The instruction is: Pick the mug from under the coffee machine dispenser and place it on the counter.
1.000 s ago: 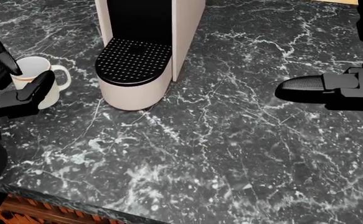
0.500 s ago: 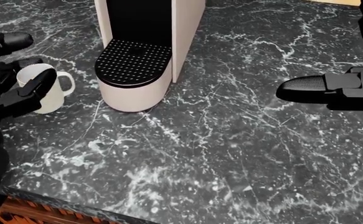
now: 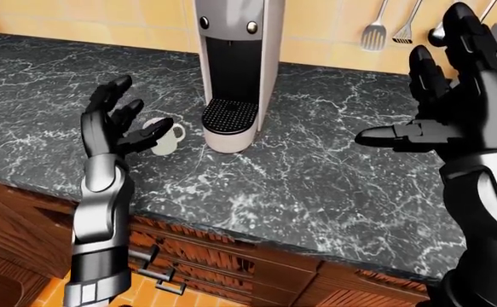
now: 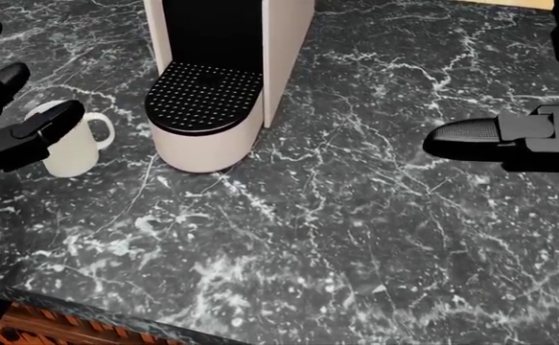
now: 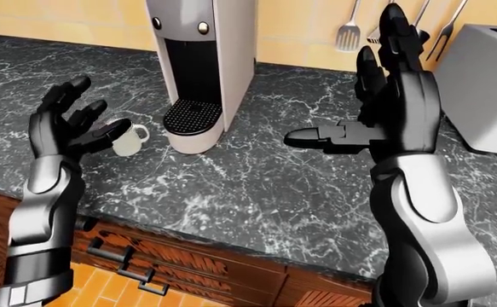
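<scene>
The white mug stands upright on the black marble counter, left of the coffee machine, handle toward the machine. The machine's drip tray is bare. My left hand is open, fingers spread, raised just left of the mug and apart from it; it also shows in the head view. My right hand is open and empty, held high over the right part of the counter, far from the mug.
Utensils hang on the yellow tiled wall behind the counter. A toaster stands at the right. Wooden drawers sit under the counter's near edge.
My left hand has let go of the mug, opened and lifted away to the left. The mug stays standing on the counter. The right hand has not moved.
</scene>
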Motion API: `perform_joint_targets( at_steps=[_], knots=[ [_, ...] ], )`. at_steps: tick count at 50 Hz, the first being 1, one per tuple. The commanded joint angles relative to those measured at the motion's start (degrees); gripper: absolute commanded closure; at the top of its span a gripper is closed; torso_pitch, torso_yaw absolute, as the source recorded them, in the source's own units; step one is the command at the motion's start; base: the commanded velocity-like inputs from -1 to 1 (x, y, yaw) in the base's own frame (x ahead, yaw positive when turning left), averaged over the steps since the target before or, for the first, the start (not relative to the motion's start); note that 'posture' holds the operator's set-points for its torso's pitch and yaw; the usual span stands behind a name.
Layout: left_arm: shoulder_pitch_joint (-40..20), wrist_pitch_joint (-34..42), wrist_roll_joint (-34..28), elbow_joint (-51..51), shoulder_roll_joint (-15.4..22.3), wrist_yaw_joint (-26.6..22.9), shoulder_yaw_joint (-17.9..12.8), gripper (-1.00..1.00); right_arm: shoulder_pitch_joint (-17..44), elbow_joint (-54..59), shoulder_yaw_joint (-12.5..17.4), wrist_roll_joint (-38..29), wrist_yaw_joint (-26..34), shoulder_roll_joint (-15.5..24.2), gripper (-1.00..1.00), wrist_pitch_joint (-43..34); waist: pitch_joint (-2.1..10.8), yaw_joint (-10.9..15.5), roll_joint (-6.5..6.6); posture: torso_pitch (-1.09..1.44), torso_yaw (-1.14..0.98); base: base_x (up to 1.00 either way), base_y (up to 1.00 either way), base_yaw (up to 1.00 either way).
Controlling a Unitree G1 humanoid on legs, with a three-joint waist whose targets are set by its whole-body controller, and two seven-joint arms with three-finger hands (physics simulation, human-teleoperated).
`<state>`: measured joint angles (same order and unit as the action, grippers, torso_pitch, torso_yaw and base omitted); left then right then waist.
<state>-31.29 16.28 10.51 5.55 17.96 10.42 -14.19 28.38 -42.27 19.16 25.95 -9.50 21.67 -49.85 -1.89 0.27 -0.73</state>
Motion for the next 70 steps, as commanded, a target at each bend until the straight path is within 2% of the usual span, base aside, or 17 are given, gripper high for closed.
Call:
perform_joint_targets(
  at_steps=[1, 12, 22, 23, 25, 27, 28, 39, 54, 70],
  knots=[
    [-1.8, -0.7, 0.4, -3.4, 1.2, 0.2, -0.8, -0.35, 1.4, -1.2, 0.7, -0.2, 0.0, 0.7, -1.00, 1.5, 1.36, 0.0, 0.14, 0.00, 0.00, 0.00, 0.00, 0.00],
    [-2.5, 4.0, 2.2, -8.7, 3.8, 0.5, -2.5, -0.36, 2.0, -0.8, 0.7, -0.1, -0.2, 0.8, -1.00, 1.3, 1.23, 0.0, 0.38, 0.00, 0.00, 0.00, 0.00, 0.00],
    [-3.5, 7.9, 4.7, -13.0, 7.0, 1.3, -5.0, -0.48, 2.1, -0.4, 0.6, -0.2, -0.1, 0.9, -1.00, 1.6, 1.08, -0.1, 0.57, 0.00, 0.00, 0.00, 0.00, 0.00],
    [-3.6, 8.2, 5.0, -13.4, 7.3, 1.4, -5.2, -0.63, 1.9, -0.3, 0.6, -0.3, 0.0, 0.9, -1.00, 1.9, 1.05, -0.1, 0.58, 0.00, 0.00, 0.00, 0.00, 0.00],
    [-3.5, 8.2, 5.3, -13.8, 7.5, 1.7, -5.3, -0.70, 1.7, -0.2, 0.5, -0.6, 0.2, 0.8, -1.00, 2.2, 1.00, -0.1, 0.60, 0.00, 0.00, 0.00, 0.00, 0.00],
    [-3.4, 8.6, 5.6, -14.5, 7.8, 1.8, -5.4, -0.96, 1.8, 0.0, 0.7, -0.6, 0.3, 0.9, -1.00, 2.2, 0.97, -0.1, 0.62, 0.00, 0.00, 0.00, 0.00, 0.00],
    [-3.4, 8.8, 5.8, -14.7, 7.9, 1.8, -5.5, -1.00, 1.7, -0.1, 0.6, -0.6, 0.3, 0.9, -1.00, 2.2, 0.99, -0.1, 0.64, 0.00, 0.00, 0.00, 0.00, 0.00],
    [-3.5, 12.3, 7.0, -19.4, 10.8, 1.6, -7.2, -1.00, 1.8, -0.1, 0.8, -0.6, 0.2, 1.0, -1.00, 2.1, 0.83, -0.1, 0.77, 0.00, 0.00, 0.00, 0.00, 0.00],
    [-7.6, 21.0, 13.0, -25.7, 17.9, 2.5, -10.8, -1.00, 3.7, 0.4, 1.3, 0.7, -0.7, 2.4, -1.00, 1.2, 0.45, -0.2, 1.05, 0.00, 0.00, 0.00, 0.00, 0.00],
    [-11.3, 24.9, 22.3, -27.8, 29.0, 6.0, -14.9, -1.00, 4.2, 0.5, 2.1, 2.1, -1.6, 3.7, -1.00, 1.1, -0.12, -0.3, 1.38, 0.00, 0.00, 0.00, 0.00, 0.00]
  ],
)
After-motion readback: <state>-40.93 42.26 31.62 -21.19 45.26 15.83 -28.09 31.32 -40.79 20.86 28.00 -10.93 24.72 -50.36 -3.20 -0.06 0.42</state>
